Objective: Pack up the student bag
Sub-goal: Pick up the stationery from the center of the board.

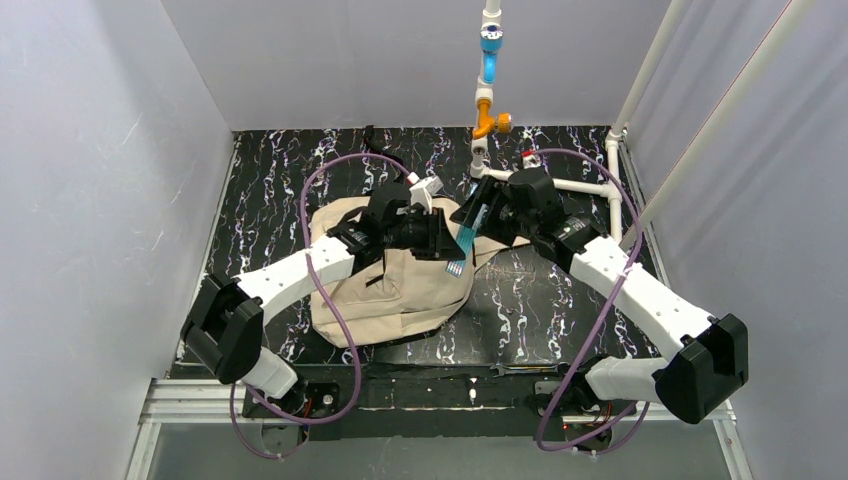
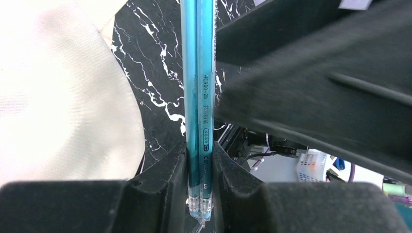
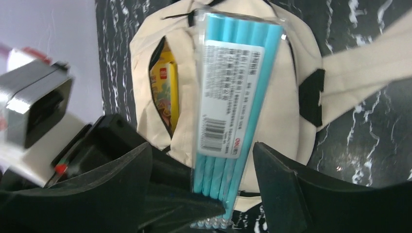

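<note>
Left gripper (image 2: pixel 200 167): jaws clamped on pencil pack (image 2: pixel 198 73). Right gripper (image 3: pixel 201 160): I see jaws wide apart, pack between them. Student bag (image 1: pixel 400 290) lies on table (image 1: pixel 540 310), beneath both.

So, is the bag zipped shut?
No, the bag gapes open in the right wrist view, a yellow book showing inside.

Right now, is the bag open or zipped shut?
Open. In the right wrist view the bag gapes along one side, and a yellow book shows inside the gap.
</note>
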Controlling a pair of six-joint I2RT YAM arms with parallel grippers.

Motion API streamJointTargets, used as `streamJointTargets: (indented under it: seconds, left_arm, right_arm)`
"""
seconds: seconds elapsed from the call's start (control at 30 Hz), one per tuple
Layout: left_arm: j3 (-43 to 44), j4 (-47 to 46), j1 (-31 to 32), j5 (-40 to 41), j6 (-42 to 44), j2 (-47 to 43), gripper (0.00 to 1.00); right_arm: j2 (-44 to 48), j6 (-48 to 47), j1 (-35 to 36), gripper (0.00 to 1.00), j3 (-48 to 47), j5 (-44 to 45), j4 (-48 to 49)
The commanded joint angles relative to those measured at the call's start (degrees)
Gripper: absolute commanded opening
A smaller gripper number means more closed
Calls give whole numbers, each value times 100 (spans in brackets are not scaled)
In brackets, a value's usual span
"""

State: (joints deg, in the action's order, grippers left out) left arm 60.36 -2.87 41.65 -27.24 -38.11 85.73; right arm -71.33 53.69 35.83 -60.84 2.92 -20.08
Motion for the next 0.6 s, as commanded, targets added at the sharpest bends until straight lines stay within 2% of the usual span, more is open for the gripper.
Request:
streamJointTargets:
  seconds: [0.0,0.13,0.2,0.27,0.33,0.4,0.5,0.57]
  left_arm:
    - [-98,-45,-370,-618,-138,-373,2]
    - [-267,-53,-814,-1131,-318,-717,0]
    - [-356,-73,-1003,-1516,-398,-920,0]
    - [-403,-73,-1137,-1967,-450,-1136,0]
    - [-465,-73,-1220,-2318,-513,-1333,0]
    - [-518,-73,-1225,-2514,-571,-1482,1]
    - [-605,-99,-1225,-2710,-665,-1643,2]
    - [-649,-99,-1230,-2777,-716,-1691,2]
  right_arm:
    - [-134,-1851,-234,86,-836,-886,-69]
    - [-143,-3180,-442,98,-1052,-1453,-333]
    - [-136,-3054,-912,98,-926,-2372,-111]
    - [-140,-2318,-1493,99,-532,-3895,804]
    - [-264,-1136,-1772,98,-97,-5029,2570]
    - [-546,-280,-1797,98,81,-5587,3613]
    - [-777,223,-1799,98,116,-5789,4136]
    - [-845,886,-1796,95,267,-5897,4989]
